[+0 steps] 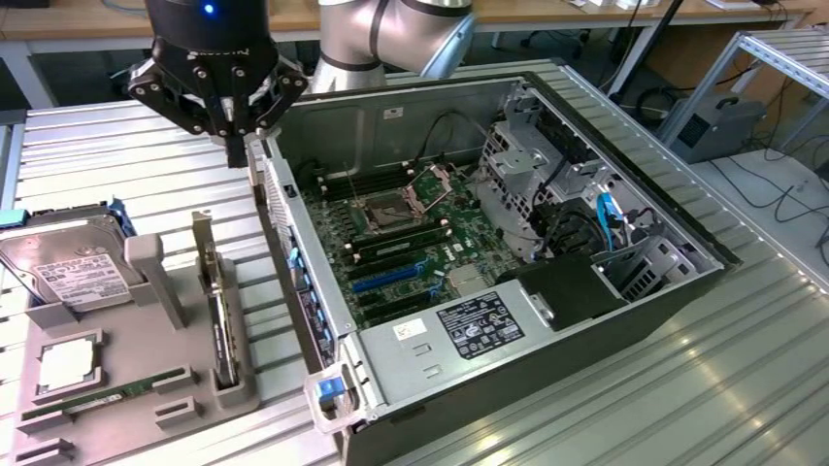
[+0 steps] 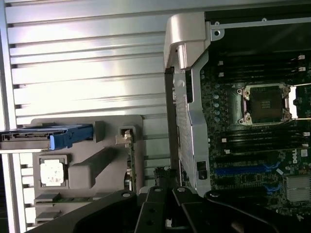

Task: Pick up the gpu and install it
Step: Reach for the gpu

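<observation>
gpu well apart from end effector

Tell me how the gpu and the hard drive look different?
The gpu is a thin card, while the hard drive is a thicker box. The hard drive is silver with a white label, while the gpu looks dark, with a tan metal strip at one end. The hard drive shows its broad face, while the gpu shows mostly its narrow edge. Both sit in the grey tray beside the computer.
</observation>
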